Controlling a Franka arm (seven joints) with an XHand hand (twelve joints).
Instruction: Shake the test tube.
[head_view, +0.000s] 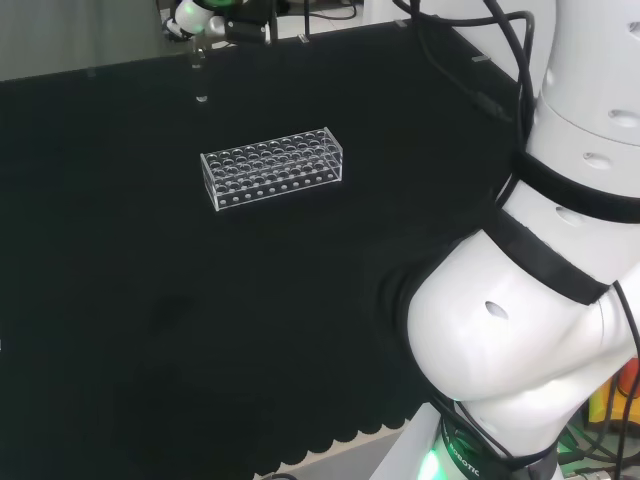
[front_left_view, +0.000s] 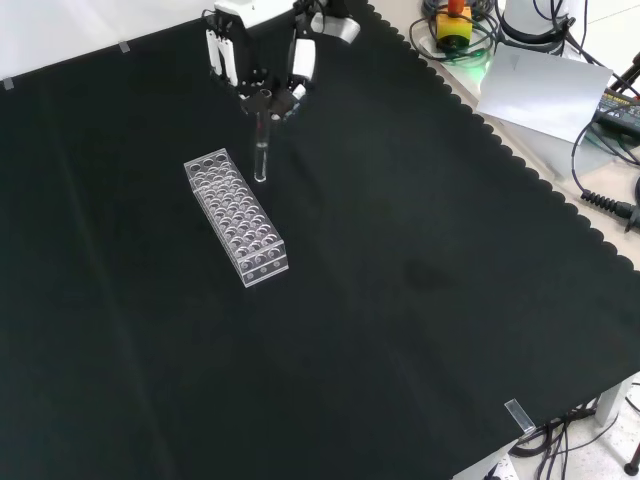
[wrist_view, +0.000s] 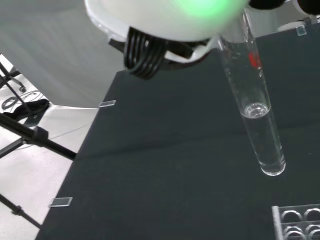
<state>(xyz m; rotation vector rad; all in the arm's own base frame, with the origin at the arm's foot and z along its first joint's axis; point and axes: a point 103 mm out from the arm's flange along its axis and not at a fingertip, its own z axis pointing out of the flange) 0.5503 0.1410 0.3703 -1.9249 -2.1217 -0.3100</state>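
Above the desk (front_left_view: 420, 300), just beside the rack (front_left_view: 236, 217), the robot hand (front_left_view: 262, 62) pinches the test tube (front_left_view: 260, 150) upright; hard shaking could spill its liquid or knock the rack.

Even overhead light, matte black cloth (front_left_view: 400, 300) shadowless, blurred green-glowing hand (wrist_view: 165, 17) close up.
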